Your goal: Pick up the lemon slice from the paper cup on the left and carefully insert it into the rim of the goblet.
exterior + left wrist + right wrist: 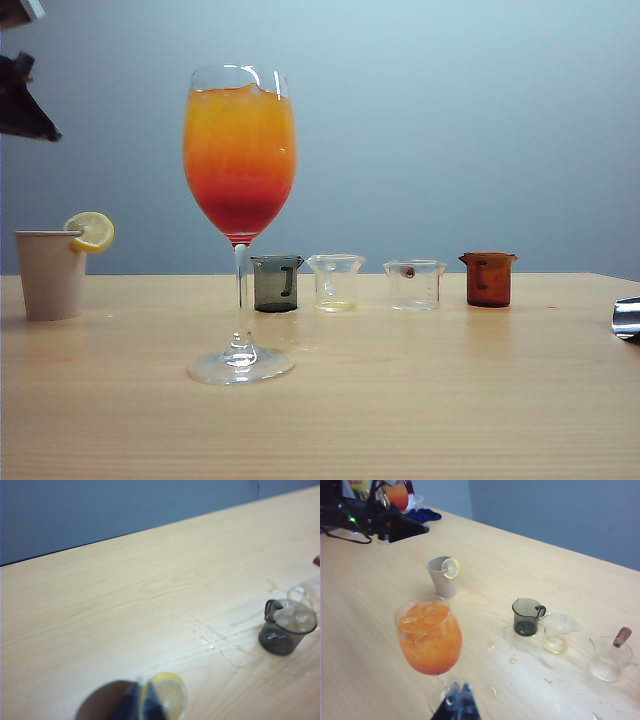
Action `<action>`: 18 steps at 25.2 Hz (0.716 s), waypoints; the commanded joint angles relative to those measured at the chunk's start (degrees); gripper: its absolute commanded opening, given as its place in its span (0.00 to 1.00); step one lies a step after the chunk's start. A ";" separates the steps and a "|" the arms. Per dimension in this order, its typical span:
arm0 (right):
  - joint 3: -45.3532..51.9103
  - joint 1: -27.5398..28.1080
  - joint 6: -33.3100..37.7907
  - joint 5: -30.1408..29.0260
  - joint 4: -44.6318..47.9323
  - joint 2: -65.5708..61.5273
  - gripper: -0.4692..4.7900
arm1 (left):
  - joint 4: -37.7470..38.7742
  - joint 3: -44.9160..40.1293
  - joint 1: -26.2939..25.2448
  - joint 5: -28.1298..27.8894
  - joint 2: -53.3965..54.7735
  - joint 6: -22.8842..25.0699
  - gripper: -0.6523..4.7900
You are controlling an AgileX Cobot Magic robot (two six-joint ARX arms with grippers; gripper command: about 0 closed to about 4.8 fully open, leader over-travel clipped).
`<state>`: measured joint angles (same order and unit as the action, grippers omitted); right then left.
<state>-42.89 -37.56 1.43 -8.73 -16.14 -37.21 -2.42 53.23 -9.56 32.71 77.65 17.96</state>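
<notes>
Sitting on the rim of the paper cup (50, 274) is the lemon slice (91, 231), at the far left of the wooden table (420, 400). The slice stands up on its edge, half over the outside of the cup. Nothing is holding it.

The left gripper (145, 707) hangs above the cup. In the left wrist view its dark tips look pressed close together, right over the lemon slice (167, 695) and the mouth of the paper cup (102, 702). The picture is blurry there, but the tips do not touch the slice. In the exterior view only a dark bit of this arm shows, high up in the left corner.

The goblet (240, 150) stands tall near the middle of the table, well apart from the cup. Its drink goes from orange at the top to red at the bottom, with ice in it.

The right gripper (457, 705) is high above the table. Its tips look close together and hold nothing.

Behind the goblet is a row of small beakers: a grey beaker (276, 283), a clear beaker (335, 282), another clear beaker (414, 285) and a brown beaker (488, 279). Some wet spots (220, 640) shine on the table near the grey beaker.
</notes>
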 commanded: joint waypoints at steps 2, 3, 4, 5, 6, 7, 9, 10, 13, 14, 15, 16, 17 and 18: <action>-0.22 0.00 -0.13 -0.17 0.66 0.11 0.08 | -1.25 0.55 -1.75 9.49 2.89 5.66 0.51; -0.22 0.00 -0.13 -0.17 0.50 0.11 0.08 | -1.01 1.01 -2.10 11.13 3.58 5.57 0.55; -0.22 0.00 -0.13 -0.24 0.09 0.11 0.08 | -0.98 1.62 -3.26 12.92 4.42 5.62 0.58; -0.22 0.00 -0.13 -0.24 -0.17 0.11 0.08 | -1.07 2.14 -3.91 13.66 5.01 5.62 0.58; -0.22 0.00 -0.13 -0.35 -0.83 0.11 0.08 | -1.01 3.13 -4.31 14.62 5.64 5.62 0.58; -0.22 0.00 -0.13 -0.33 -1.18 0.11 0.08 | -0.98 3.76 -4.46 15.15 6.03 5.68 0.58; -0.22 0.00 -0.13 -0.33 -1.64 0.11 0.08 | -0.50 6.10 -4.98 17.29 7.72 5.79 0.58; -0.22 0.00 -0.13 -0.37 -1.68 0.11 0.08 | 0.50 8.00 -4.98 18.84 9.22 5.81 0.58; -0.22 0.00 -0.13 -0.35 -1.68 0.11 0.08 | 3.02 12.57 -4.98 20.85 13.16 6.27 0.58; -0.22 0.00 -0.13 -0.35 -1.68 0.11 0.08 | 4.17 14.27 -4.98 21.88 14.71 7.52 0.58; -0.22 0.00 -0.13 -0.35 -1.68 0.11 0.08 | 5.01 15.10 -4.98 22.03 15.39 8.50 0.58; -0.22 0.00 -0.11 -0.35 -1.70 0.11 0.08 | 7.37 16.96 -4.98 21.99 16.94 11.65 0.58; -0.22 0.00 -0.11 -0.35 -1.77 0.11 0.08 | 9.09 17.99 -4.98 22.01 17.73 13.88 0.58; -0.22 0.00 -0.11 -0.33 -1.99 0.11 0.08 | 12.61 19.91 -4.98 21.94 19.30 17.35 0.58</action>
<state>-42.89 -37.54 1.43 -8.84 -18.52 -37.21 6.68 71.94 -14.52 54.04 96.12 30.98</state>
